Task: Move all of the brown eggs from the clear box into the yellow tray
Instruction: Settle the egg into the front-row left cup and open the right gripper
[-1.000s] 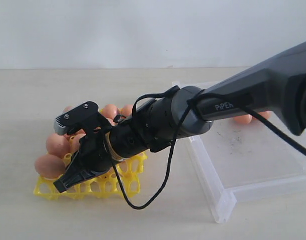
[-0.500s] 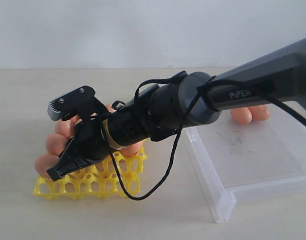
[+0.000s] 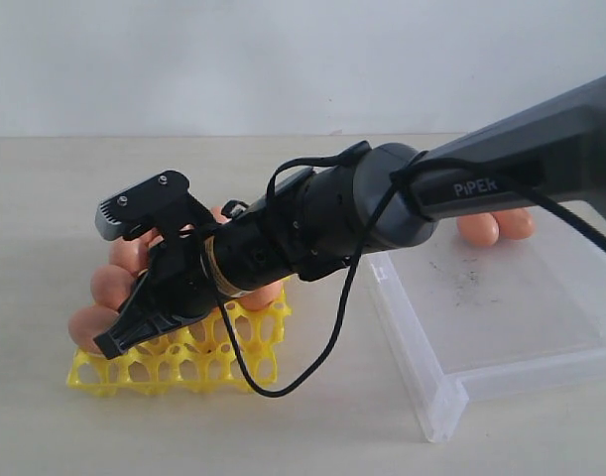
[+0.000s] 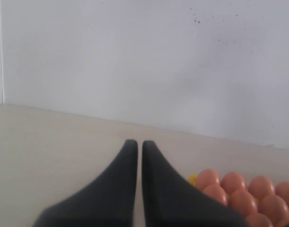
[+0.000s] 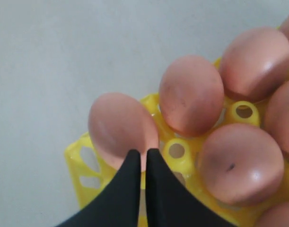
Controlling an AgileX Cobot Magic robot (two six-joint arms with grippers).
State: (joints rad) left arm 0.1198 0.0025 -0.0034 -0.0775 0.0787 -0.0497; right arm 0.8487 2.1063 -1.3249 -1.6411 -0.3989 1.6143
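1. The right gripper (image 3: 114,344) hangs low over the near-left corner of the yellow tray (image 3: 188,372). Its jaws are pressed together on nothing. The arm reaches across the middle because the tray sits left of the clear box (image 3: 433,397).
2. Its shut tips sit just above the corner egg (image 5: 123,127), which rests in its own cup, so the gripper carries no load.
3. Brown eggs (image 3: 114,286) fill the tray's left and far cups, packed side by side. The posts between cups probably keep them from rolling. The near cups on the right stand empty.
4. Two more eggs lie against the box's far wall, partly hidden behind the arm, so I judge the job nearly done but not finished.
5. The left gripper (image 4: 140,144) has its jaws together and empty. It points over bare table (image 4: 54,142) beside the tray, likely parked aside to give the working arm room.
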